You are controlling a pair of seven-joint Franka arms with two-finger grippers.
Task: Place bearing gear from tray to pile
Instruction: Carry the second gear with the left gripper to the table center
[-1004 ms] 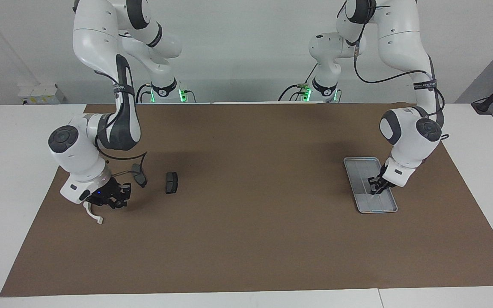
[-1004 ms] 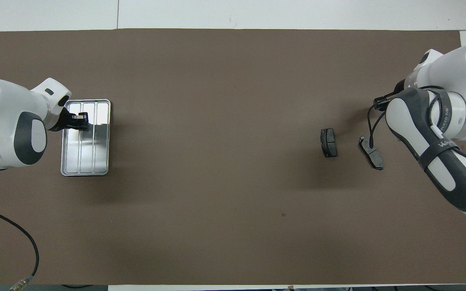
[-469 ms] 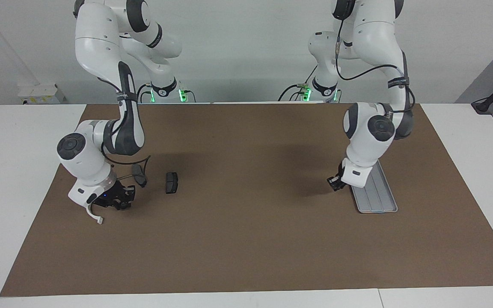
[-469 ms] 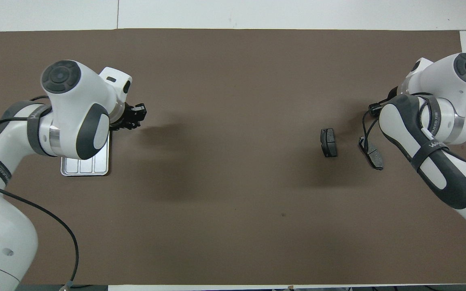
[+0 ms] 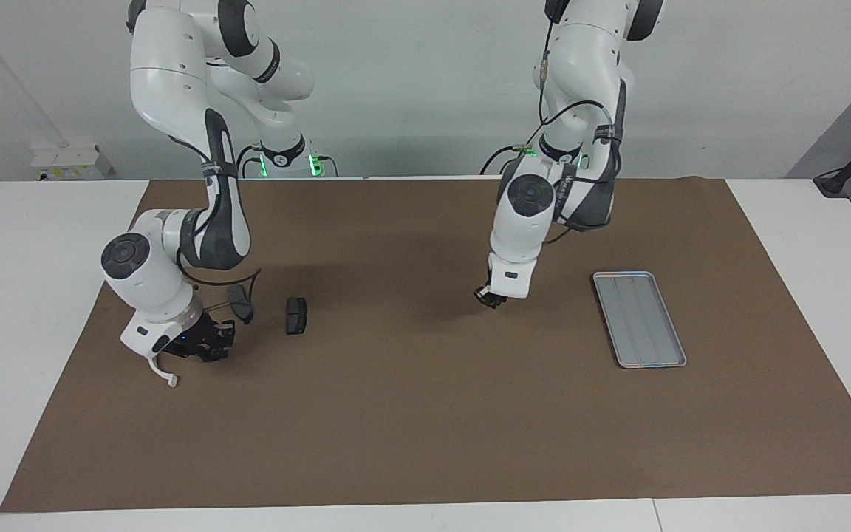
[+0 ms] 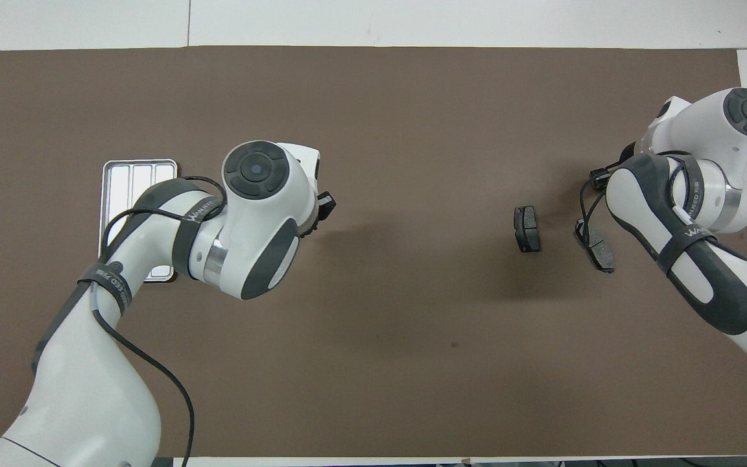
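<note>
The bearing gear cannot be made out in either view; whether anything is held between the left gripper's [image 5: 490, 298] closed fingers cannot be told. That gripper is raised over bare brown mat [image 5: 425, 414] near the middle of the table [image 5: 41, 310], between the tray and the pile, and in the overhead view it is largely covered by its own wrist. The tray [image 5: 639, 318] is left well apart from those fingers, toward the left arm's end of the table, lying flat with nothing seen in it. The pile is found toward the right arm's end: one dark brake pad [image 5: 295, 315] lies alone on the mat, a second brake pad [image 5: 240, 302] lies just beside the right gripper [image 5: 200, 349], and a white half-ring bracket [image 5: 161, 372] is seen at that gripper's lower edge. The right gripper is held low over the mat by the bracket; whether its fingers are wide or narrow cannot be told.
</note>
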